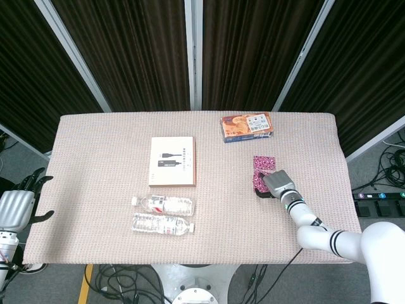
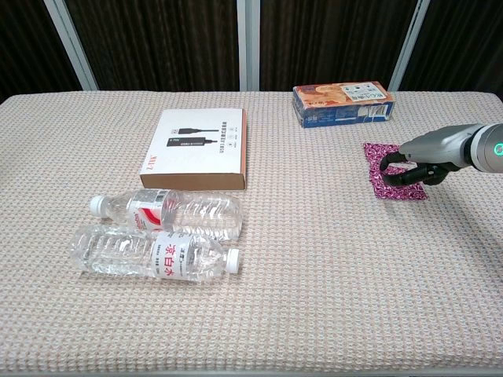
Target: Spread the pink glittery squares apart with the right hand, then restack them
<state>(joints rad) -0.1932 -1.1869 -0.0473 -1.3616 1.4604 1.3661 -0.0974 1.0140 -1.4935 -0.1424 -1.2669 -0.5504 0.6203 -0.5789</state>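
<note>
Squares, pink glittery [image 1: 261, 166] [image 2: 379, 160]: stacked on the table's [image 1: 107, 158] right side, below the snack box [image 1: 247, 126]. Right hand [image 1: 276, 184] [image 2: 416, 161]: resting on the stack's near end, fingers curled onto it. Left hand [image 1: 19, 204]: off the left edge, fingers apart, holding nothing.

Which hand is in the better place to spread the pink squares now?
The right hand. Its fingers are already over the pink squares near the snack box. The left hand hangs off the table's far left edge, away from them.
</note>
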